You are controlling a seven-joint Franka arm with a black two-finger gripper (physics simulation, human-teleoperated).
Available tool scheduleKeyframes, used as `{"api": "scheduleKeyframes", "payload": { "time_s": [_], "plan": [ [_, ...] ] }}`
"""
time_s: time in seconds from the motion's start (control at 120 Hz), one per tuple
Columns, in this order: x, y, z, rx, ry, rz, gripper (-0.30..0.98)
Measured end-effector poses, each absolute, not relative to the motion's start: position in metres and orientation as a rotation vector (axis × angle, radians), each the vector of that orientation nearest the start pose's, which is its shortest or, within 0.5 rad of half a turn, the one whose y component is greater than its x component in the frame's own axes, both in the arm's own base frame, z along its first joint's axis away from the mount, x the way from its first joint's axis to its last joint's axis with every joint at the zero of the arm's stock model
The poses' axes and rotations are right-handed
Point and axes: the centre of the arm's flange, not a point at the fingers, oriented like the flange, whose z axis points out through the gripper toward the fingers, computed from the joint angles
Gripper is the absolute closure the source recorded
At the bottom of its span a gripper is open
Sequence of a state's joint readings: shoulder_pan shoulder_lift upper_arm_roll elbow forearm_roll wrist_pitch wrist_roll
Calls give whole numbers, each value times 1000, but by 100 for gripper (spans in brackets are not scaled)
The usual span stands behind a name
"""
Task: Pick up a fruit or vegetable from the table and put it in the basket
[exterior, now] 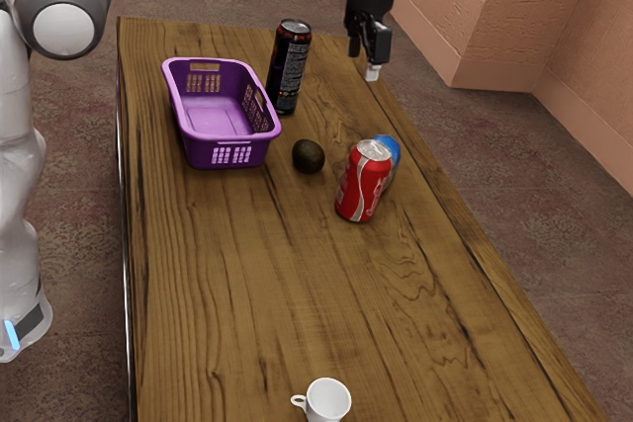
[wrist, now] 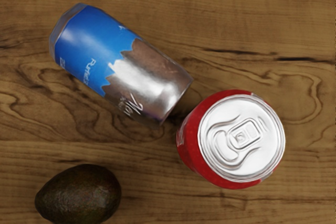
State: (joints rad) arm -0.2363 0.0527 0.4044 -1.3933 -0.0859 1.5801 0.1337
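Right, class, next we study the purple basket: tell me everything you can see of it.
The purple basket stands upright on the wooden table, open at the top. It looks like shiny plastic: roughly rectangular, rounded corners, a wide rim, a smooth floor, and walls pierced by grids of small holes, with longer slots near the rim. Nothing shows inside it. A tall dark can stands close beside it; I cannot tell whether they touch.

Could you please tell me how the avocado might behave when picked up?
The avocado is egg-shaped and lies on its side, so it may roll if nudged. Its rough, dull skin should give a fairly good grip. With no dents showing, it probably holds its shape under a gentle squeeze.
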Motion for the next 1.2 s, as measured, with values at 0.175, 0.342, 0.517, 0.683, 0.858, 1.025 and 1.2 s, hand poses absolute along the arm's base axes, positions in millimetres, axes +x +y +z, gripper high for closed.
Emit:
{"api": "scheduleKeyframes", "payload": {
  "time_s": [0.175, 0.342, 0.517, 0.683, 0.858, 1.025, 1.2],
  "plan": [
    [565, 75, 682, -3176, -25, -237, 0],
    [564, 79, 684, -3173, -30, -238, 0],
    [565, 84, 681, -3165, -40, -219, 0],
    [563, 91, 675, -3162, -56, -178, 0],
    [547, 94, 644, -3177, -42, -93, 0],
    [533, 104, 602, -3193, -46, -97, 0],
    [533, 126, 583, -3172, -86, -151, 0]
  ]
}}
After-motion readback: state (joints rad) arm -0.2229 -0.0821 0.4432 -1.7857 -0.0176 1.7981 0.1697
